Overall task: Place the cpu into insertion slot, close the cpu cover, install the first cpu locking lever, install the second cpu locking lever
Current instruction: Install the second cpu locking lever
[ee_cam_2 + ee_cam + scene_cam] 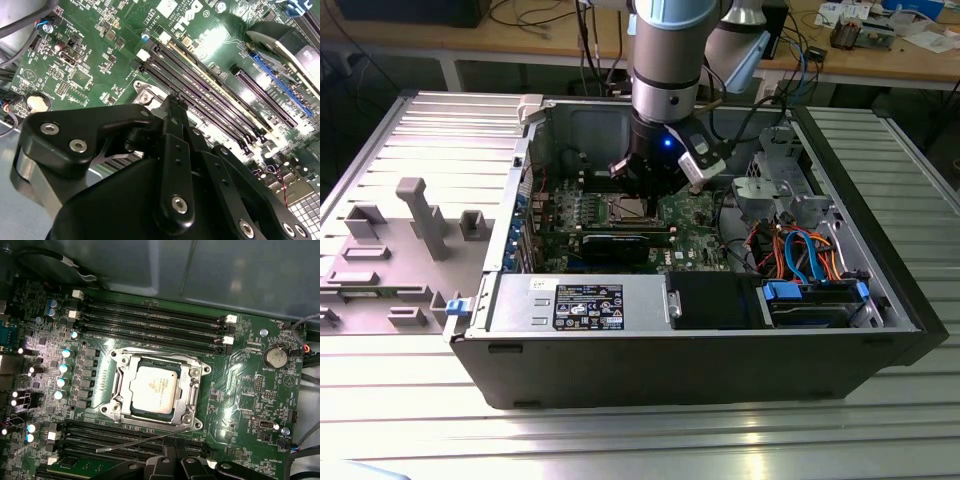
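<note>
Arm vertical, gripper [642, 192] just above the motherboard [240, 390]; fingers' state: closed. Cpu [151, 389] flat in insertion slot [116, 401], cpu cover [187, 371] closed around it.

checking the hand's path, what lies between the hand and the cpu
In the first wrist view, a thin silver locking lever and dark memory slots lie between the hand and the cpu.
</note>
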Controlling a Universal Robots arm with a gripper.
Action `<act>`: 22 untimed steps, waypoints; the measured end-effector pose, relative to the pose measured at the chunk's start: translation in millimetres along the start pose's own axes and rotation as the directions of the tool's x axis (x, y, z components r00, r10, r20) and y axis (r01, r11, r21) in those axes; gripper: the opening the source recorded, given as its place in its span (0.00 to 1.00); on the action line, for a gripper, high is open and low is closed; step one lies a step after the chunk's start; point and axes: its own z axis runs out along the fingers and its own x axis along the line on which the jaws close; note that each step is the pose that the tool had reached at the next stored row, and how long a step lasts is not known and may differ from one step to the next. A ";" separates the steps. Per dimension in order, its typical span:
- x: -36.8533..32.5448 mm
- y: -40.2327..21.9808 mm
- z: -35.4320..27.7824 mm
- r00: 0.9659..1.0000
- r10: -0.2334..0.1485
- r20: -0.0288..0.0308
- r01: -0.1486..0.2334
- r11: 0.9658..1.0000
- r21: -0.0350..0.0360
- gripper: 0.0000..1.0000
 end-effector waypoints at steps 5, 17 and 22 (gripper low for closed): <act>0.0 -1.3 0.5 1.000 0.000 0.000 0.000 1.000 0.000 0.11; 0.7 -5.0 1.2 1.000 0.000 0.000 0.000 1.000 0.000 0.11; 0.8 -5.3 1.4 1.000 0.000 0.001 0.000 1.000 -0.005 0.11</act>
